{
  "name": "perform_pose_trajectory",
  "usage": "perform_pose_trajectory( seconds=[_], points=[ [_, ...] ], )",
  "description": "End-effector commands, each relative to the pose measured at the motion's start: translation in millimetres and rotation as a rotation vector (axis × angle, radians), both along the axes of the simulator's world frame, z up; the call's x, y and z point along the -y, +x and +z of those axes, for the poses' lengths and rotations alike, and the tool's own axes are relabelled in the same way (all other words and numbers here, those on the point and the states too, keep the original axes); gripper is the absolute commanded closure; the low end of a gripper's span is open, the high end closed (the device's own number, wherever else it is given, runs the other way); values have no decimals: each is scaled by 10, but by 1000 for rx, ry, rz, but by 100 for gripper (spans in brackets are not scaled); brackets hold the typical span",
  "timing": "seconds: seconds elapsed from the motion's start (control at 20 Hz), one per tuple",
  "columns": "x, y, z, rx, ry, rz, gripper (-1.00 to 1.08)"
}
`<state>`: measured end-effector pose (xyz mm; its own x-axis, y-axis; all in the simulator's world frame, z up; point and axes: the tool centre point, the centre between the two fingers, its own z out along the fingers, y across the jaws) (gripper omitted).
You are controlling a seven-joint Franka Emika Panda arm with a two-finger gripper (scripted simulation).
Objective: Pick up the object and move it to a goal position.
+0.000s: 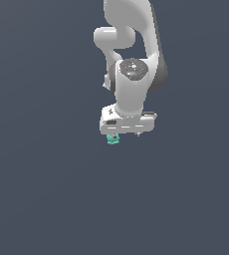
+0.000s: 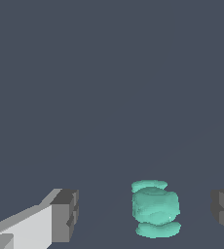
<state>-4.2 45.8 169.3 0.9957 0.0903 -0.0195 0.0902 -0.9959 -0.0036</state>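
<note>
The object is a tiny teal-green ridged block (image 2: 155, 208), roughly cylindrical. In the wrist view it lies between my two grey fingertips (image 2: 65, 214), with a clear gap on both sides, nearer to the far one. My gripper (image 2: 145, 214) is open around it and touches nothing. In the exterior view the white gripper (image 1: 125, 135) points straight down and the object (image 1: 113, 140) peeks out just below its body, at the exterior view's left side of the hand. The fingers are mostly hidden there.
A plain dark grey surface (image 1: 47, 189) fills both views. The white arm (image 1: 131, 45) rises above the gripper.
</note>
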Motion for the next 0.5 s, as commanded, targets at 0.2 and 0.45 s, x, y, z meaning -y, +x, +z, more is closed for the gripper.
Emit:
perform_pose_trajectory(
  seconds=[0.2,0.45],
  points=[
    [105,36,40,9,3,-28,-92],
    [318,100,120,27,8,-82,-92]
  ],
)
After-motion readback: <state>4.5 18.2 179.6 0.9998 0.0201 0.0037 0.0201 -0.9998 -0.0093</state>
